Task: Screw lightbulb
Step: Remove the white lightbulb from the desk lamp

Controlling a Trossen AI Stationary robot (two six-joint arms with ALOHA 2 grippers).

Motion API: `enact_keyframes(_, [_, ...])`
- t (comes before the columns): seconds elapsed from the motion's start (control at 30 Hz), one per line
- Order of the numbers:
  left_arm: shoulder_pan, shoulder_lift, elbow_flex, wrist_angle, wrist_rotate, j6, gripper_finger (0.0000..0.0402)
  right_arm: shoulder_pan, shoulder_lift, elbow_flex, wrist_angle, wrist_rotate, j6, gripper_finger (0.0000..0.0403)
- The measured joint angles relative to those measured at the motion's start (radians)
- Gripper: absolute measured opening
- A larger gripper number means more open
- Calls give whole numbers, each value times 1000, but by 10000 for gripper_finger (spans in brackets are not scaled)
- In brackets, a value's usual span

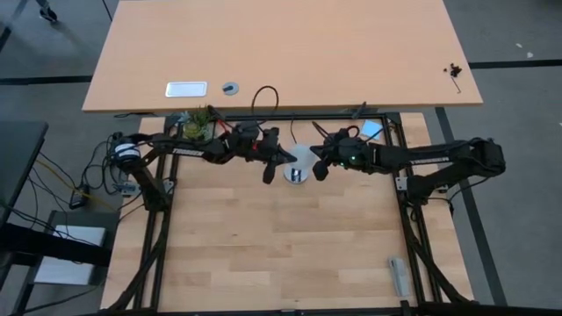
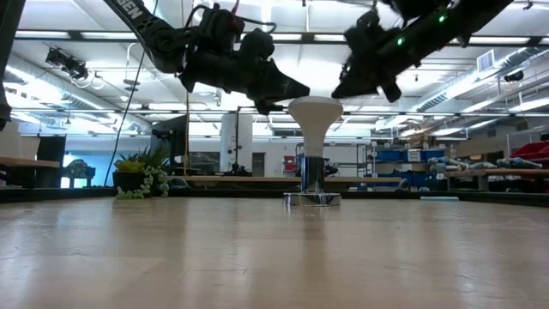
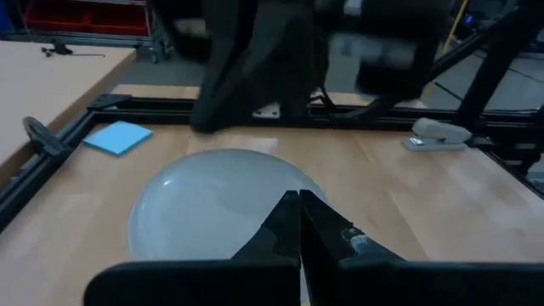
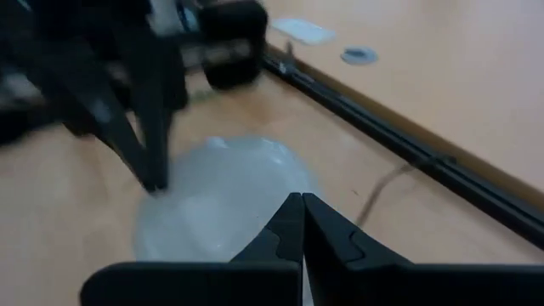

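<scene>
Now the lightbulb (image 2: 315, 116) stands upright, screw base down in the silver socket (image 2: 312, 198), directly btwn the two grippers. Left gripper (image 1: 269, 172) hangs just beside the globe on one side, fingers pressed together, holding nothing; its wrist view shows the white globe (image 3: 212, 204) right under the closed tips. Right gripper (image 1: 320, 168) hangs just beside the globe on the opp. side, fingers also pinched closed, empty, w/ the globe (image 4: 217, 200) just below the tips. Neither gripper grips the bulb.
</scene>
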Motion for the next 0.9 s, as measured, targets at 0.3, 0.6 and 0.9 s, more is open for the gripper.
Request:
enact_keyframes(0.3, [2,-68,-6,-38,-83,7,0,93,-46,4,-10,-19,32,12])
enact_keyframes(0.6, [15,-103,-3,-70,-263,9,0,103,33,4,20,-26,35,11])
enact_keyframes(0.9, [29,-77,-1,-152,-262,11,0,77,40,6,12,-37,29,11])
